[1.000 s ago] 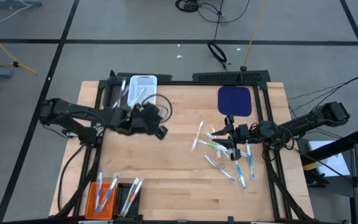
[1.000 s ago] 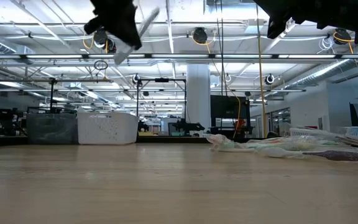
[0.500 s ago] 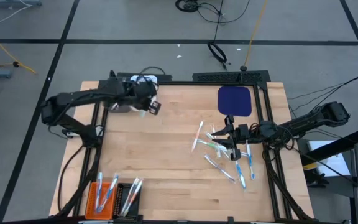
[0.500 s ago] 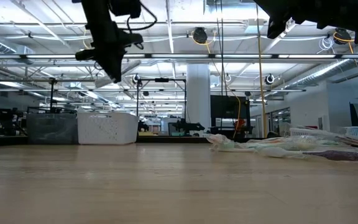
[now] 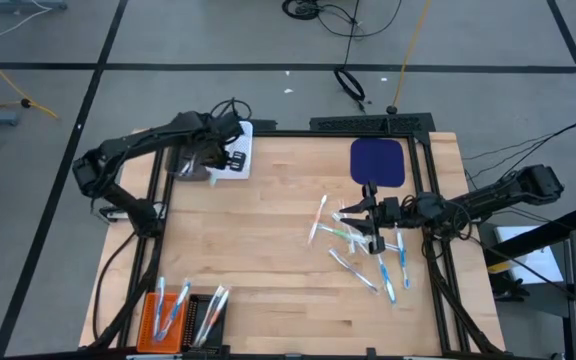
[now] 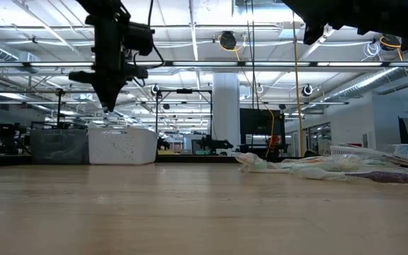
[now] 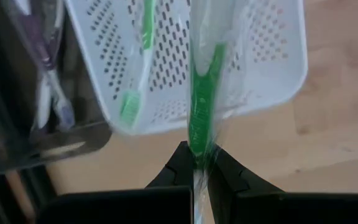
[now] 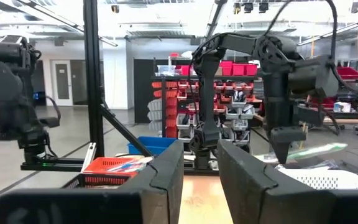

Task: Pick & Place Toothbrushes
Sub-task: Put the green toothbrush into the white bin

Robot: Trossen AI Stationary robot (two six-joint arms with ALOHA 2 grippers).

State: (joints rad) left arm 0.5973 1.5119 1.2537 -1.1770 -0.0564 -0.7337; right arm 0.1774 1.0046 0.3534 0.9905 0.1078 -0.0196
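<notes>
A green-handled toothbrush point(image 7: 199, 112), wrapped in clear film, is being pinched by the left gripper point(image 7: 197, 167) above the white perforated basket point(image 7: 272, 56). No writing is legible.

The right gripper point(image 8: 199, 163) is being held spread, empty, over the loose toothbrushes point(image 5: 368, 255) on the surface point(image 5: 268, 250).

Count on the wooden bench point(image 5: 268, 260), far-left corner to right edge.

Arms: 2. Grippers: 2, w/ the left gripper point(image 5: 230, 158) at the far-left corner and the right gripper point(image 5: 368, 228) nr the right edge.

Baskets: 4. These are 1 white basket point(image 5: 242, 134) and 1 dark basket point(image 6: 59, 145) side by side at the far edge, plus 1 orange basket point(image 5: 158, 318) and 1 black basket point(image 5: 206, 320) at the near edge.

Navy square point(image 5: 378, 162): 1, far-right corner.

Loose toothbrushes point(image 5: 318, 220): approx. 8 nr the right edge; overlaps make the exact no. unclear.

Green ones at the white basket: 2, i.e. 1 wrapped green toothbrush point(image 7: 197, 112) in the left gripper and 1 bare green toothbrush point(image 7: 135, 68) inside.

Orange and black baskets: a few each.
</notes>
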